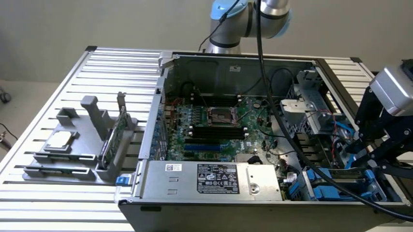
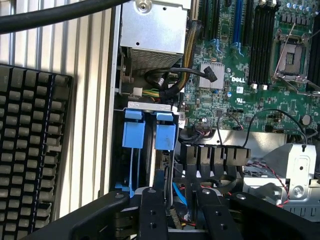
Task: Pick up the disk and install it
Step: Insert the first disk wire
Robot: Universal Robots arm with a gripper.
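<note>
Poised over open grey metal PC case [image 1: 232,67] w/ black end effector [image 2: 182,201] near blue-framed silver-grey disk [image 2: 165,137]; grip can't tell.

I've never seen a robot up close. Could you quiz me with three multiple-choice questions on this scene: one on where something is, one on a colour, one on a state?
1. Over which part of the computer case does the gripper hang?
A. its middle
B. the exterior view's left end
C. the drive bay at the exterior view's right end

2. What colour are the plastic tabs in that bay?
A. blue
B. red
C. yellow

3. The case is:
A. closed by a panel
B. open, with the motherboard showing
C. wrapped in foil

Answers:
1 C, since the wrist view looks straight down into the bay.
2 A, since both tabs are bright blue.
3 B, since the board lies bare to the exterior view.
</note>
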